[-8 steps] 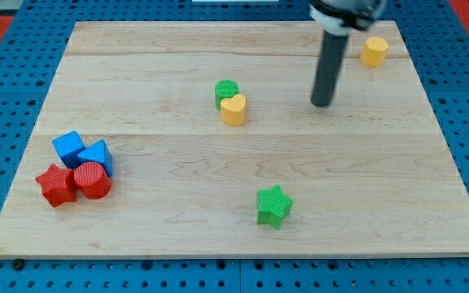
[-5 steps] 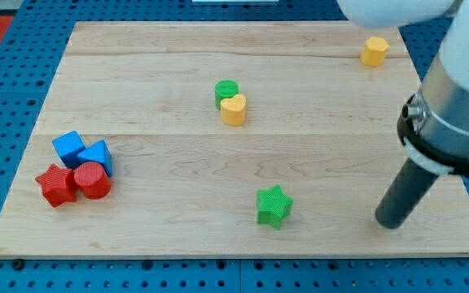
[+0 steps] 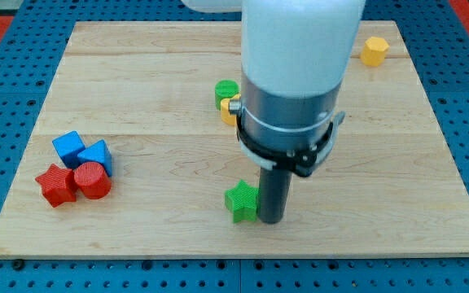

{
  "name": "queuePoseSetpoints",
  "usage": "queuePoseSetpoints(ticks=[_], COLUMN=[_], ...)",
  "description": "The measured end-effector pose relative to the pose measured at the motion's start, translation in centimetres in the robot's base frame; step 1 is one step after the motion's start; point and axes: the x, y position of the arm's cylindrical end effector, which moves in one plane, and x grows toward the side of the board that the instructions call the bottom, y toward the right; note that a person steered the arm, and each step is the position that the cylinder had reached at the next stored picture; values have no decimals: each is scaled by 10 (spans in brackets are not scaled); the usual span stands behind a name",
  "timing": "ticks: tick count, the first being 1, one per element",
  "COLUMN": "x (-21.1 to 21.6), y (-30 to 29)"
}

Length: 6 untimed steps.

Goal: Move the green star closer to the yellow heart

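On the board, two green, two yellow, two blue, two red blocks.

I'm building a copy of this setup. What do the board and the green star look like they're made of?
The board looks like pale wood, grain and plank seams showing, with a smooth, low-sheen finish. The green star, touching my tip on the view's left, looks like matte plastic, finely ridged on its sides; possibly painted wood.

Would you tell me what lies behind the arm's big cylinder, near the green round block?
The yellow heart is there, mostly covered by the arm; only its left edge shows, beside the green round block. Whether they touch is hidden. My tip sits against the green star.
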Motion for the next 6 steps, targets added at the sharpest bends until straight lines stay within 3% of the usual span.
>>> queuePoseSetpoints(ticks=[1,4,6], x=[8,-89,-93], y=[-7,-72,-117])
